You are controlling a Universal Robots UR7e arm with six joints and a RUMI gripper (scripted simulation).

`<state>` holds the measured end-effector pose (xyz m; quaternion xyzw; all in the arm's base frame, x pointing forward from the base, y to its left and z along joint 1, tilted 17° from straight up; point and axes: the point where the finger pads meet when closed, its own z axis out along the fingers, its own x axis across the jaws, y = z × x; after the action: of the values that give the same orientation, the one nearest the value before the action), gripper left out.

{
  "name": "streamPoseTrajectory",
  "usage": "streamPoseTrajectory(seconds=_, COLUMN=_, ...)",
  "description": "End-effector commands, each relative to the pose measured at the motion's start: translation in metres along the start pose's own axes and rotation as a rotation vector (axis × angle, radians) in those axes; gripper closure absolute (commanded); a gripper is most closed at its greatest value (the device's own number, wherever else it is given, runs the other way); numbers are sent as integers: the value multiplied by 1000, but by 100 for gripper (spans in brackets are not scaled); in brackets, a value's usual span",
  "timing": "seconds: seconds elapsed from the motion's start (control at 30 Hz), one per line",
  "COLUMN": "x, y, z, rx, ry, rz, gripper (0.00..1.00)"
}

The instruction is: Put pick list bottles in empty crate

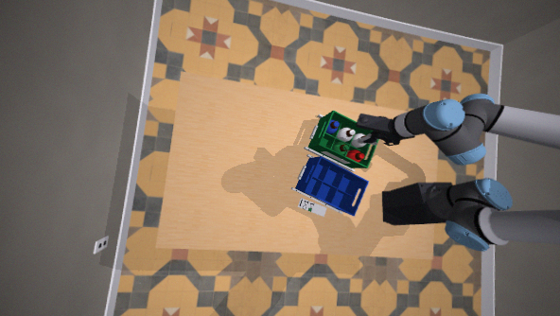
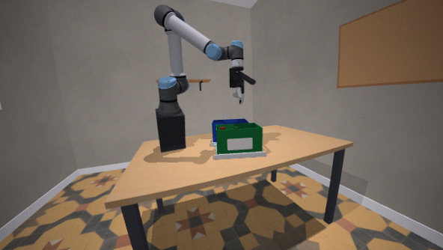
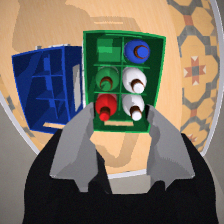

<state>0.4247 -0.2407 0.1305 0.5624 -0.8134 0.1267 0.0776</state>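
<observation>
- Gripper (image 1: 366, 138) (image 2: 239, 98) (image 3: 120, 104) hung above the green crate (image 1: 372, 158) (image 2: 239, 131) (image 3: 159, 57), fingers spread, nothing btwn them; tips well clear of the btl tops.
- Stock all in green crate: blue btl (image 1: 333, 126) (image 3: 134, 51), mid-row white btl (image 1: 346, 134) (image 3: 134, 80) and end-row white btl (image 3: 133, 106) down one side; green btl (image 1: 342, 149) (image 3: 107, 78) and red btl (image 1: 356, 155) (image 3: 105, 106) on the other, w/ one vacant cell opp. the blue.
- Blue crate (image 1: 351, 211) (image 3: 22, 82) stood alongside w/ no btl seen in it; pick list (image 1: 317, 209) lay on the table (image 1: 203, 142) (image 2: 187, 172) just past it; a green mark showed, but text too small to read, so cols & counts n/k.
- Step in hand, as judged: line up over a wanted btl; which one, couldn't tell; the red and end-row white sat nearest the fingers in wrist view.
- To do it well: centre on one neck, turn the fingers so neither tip met a divider or the next cap; then straight down, slow, fingers wide enough to pass the neck.
- Close square on the neck; lift vert. till the base cleared the rim, since a sideways drag could've shifted the loose crate.
- Then over to a blue-crate cell, lower upright, let go only once the base was down; recheck count vs list.
</observation>
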Motion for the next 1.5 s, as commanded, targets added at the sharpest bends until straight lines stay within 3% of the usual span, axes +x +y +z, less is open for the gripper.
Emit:
streamPoseTrajectory(seconds=0.0, x=15, y=0, z=-4, rx=1, ry=-2, rz=-1, gripper=62)
streamPoseTrajectory(seconds=0.13, x=32, y=0, z=-7, rx=1, ry=-2, rz=-1, gripper=62)
streamPoseTrajectory(seconds=1.47, x=32, y=0, z=-7, rx=1, ry=-2, rz=-1, gripper=62)
